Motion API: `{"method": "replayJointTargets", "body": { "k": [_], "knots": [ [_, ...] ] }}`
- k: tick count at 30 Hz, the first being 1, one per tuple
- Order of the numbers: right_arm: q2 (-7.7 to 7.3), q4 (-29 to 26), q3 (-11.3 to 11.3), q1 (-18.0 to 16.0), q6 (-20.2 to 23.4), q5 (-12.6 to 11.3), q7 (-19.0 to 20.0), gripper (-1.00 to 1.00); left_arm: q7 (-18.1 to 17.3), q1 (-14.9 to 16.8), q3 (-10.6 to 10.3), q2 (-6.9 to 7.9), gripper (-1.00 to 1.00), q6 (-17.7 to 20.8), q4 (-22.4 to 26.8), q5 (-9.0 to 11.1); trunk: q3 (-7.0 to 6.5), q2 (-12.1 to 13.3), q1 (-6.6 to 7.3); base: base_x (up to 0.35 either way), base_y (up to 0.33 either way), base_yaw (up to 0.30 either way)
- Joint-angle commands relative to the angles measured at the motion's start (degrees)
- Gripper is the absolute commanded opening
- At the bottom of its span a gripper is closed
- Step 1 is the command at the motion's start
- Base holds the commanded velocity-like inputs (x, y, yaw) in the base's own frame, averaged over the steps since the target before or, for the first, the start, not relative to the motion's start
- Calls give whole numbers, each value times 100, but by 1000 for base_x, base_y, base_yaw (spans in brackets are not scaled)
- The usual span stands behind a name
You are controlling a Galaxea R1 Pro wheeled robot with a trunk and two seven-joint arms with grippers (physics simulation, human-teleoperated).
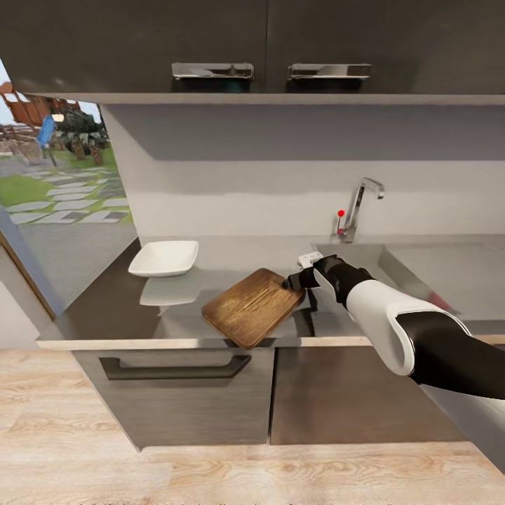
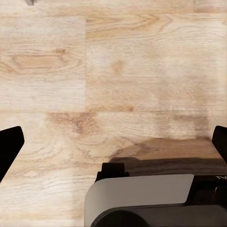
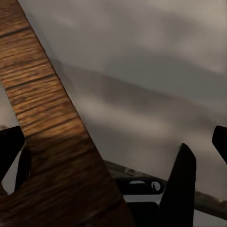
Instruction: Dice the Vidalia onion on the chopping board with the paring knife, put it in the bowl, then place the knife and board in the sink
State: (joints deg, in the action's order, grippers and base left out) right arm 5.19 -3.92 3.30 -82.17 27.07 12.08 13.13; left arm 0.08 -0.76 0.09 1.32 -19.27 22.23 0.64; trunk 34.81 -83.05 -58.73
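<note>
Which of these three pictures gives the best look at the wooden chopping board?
The head view: the whole chopping board shows there, lying on the countertop beside the bowl, with the right gripper at its corner. The right wrist view shows one close-up strip of it. The left wrist view looks at wooden floor.

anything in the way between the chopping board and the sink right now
Nothing visible does. The right gripper is at the chopping board corner nearest the sink, and the countertop stretch between board and basin looks bare. The tap stands behind the basin, off that path.
</note>
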Motion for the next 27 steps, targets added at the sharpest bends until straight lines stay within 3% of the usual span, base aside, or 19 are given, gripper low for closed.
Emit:
{"method": "replayJointTargets", "body": {
  "k": [1,16,17,27],
  "knots": [
    [0,-12,31,-1,26,48,40,100,1,-3,0,0,100,-6,9,6,14,-3,0,0,0,0],
    [8,-12,31,-1,26,48,40,100,1,-3,0,0,100,-6,9,6,61,-3,0,0,0,0],
    [8,-12,31,-1,26,48,40,-100,1,-3,0,0,100,-6,9,6,61,-3,0,0,0,0],
    [2,-12,31,-1,26,57,40,-100,1,-3,0,0,100,-6,9,-2,61,-3,0,0,0,0]
  ]
}}
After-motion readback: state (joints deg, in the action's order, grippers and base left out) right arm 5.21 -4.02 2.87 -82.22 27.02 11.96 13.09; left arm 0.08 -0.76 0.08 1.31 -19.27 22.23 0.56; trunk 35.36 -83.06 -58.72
